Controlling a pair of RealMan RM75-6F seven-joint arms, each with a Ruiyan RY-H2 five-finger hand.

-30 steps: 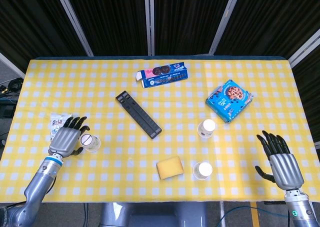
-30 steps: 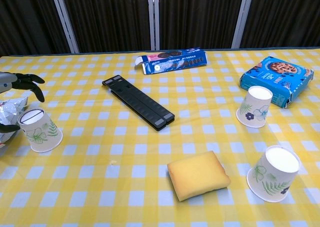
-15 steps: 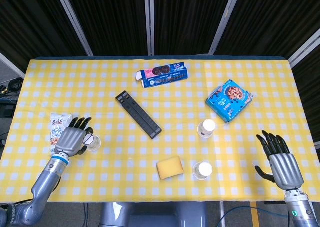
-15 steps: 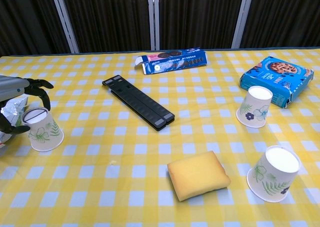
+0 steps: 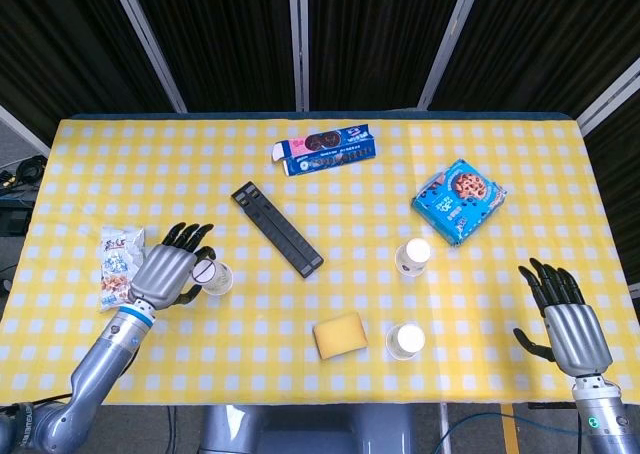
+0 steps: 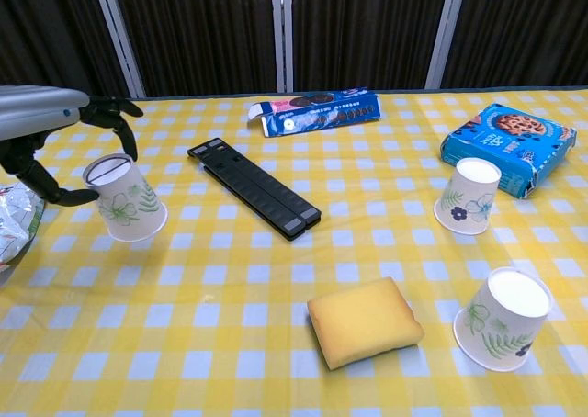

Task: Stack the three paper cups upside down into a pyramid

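Three white paper cups with leaf prints stand upside down or nearly so. My left hand (image 5: 168, 275) (image 6: 44, 130) grips one cup (image 5: 212, 276) (image 6: 124, 210) between thumb and fingers; it hangs tilted just above the cloth at the left. A second cup (image 5: 412, 256) (image 6: 469, 195) stands right of centre beside the blue cookie box. The third cup (image 5: 405, 341) (image 6: 503, 318) stands near the front edge. My right hand (image 5: 570, 319) hovers with fingers spread at the table's right front corner, holding nothing; the chest view does not show it.
A yellow sponge (image 5: 340, 335) (image 6: 365, 321) lies left of the front cup. A black bar (image 5: 277, 228) (image 6: 254, 187) lies diagonally in the middle. A blue cookie box (image 5: 458, 201) (image 6: 508, 148), an Oreo box (image 5: 325, 149) (image 6: 315, 111) and a snack packet (image 5: 118, 264) (image 6: 16, 217) also lie on the table.
My left hand closed around the left cup, lifted it off the cloth and carried it right, away from the snack packet. The right hand barely moved.
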